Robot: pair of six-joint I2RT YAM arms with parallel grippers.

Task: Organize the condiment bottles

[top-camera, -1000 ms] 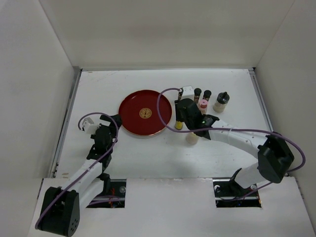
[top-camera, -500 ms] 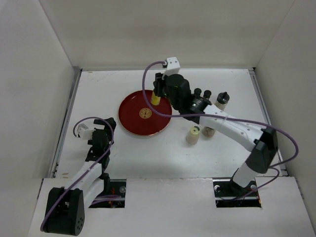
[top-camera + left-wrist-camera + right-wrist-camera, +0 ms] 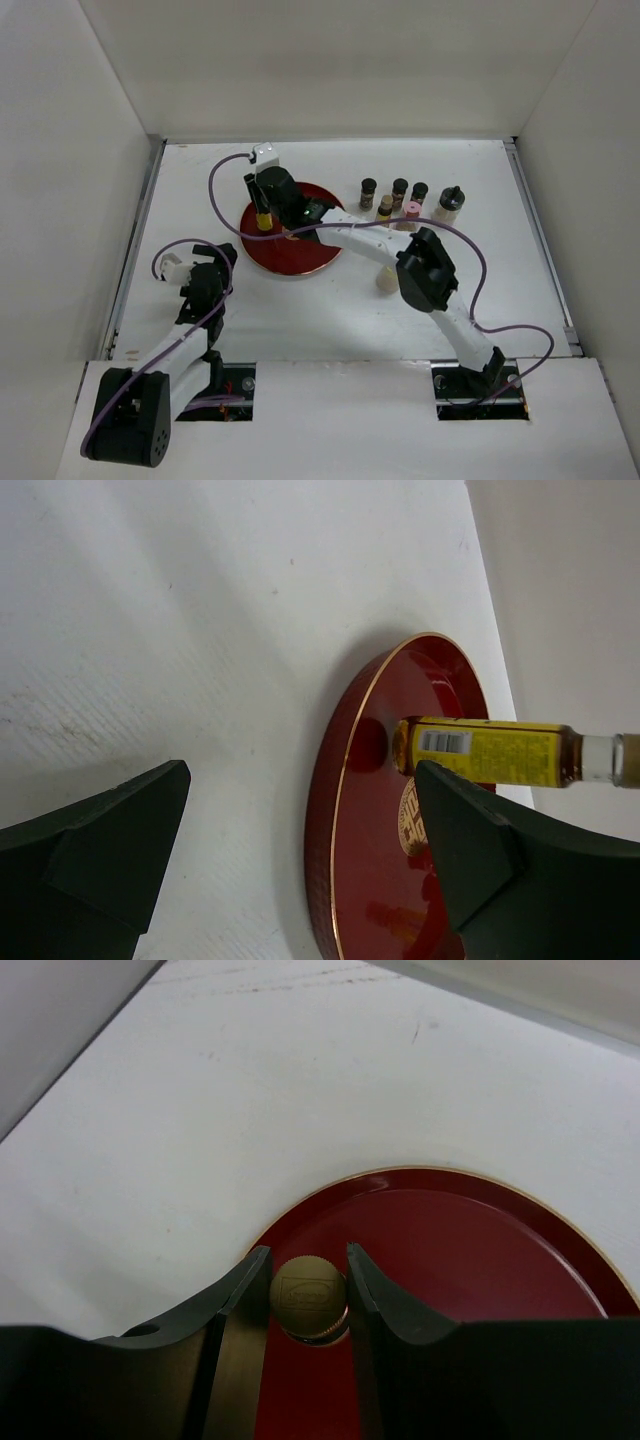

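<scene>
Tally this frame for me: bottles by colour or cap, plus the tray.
Yellow bottle, held in the right pincer: 1
Small dark-capped bottles: 3
Brownish bottle: 1
Pink-lidded bottle: 1
Pale bottle, black cap: 1
Cream bottle, partly behind the right arm: 1
Red tray: 1
Total in view: 9

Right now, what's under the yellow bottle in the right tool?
The yellow bottle hangs upright in the right tool over the red tray, just inside its left rim. Nothing else shows there. The spot directly beneath its base is covered, so contact cannot be told.
</scene>
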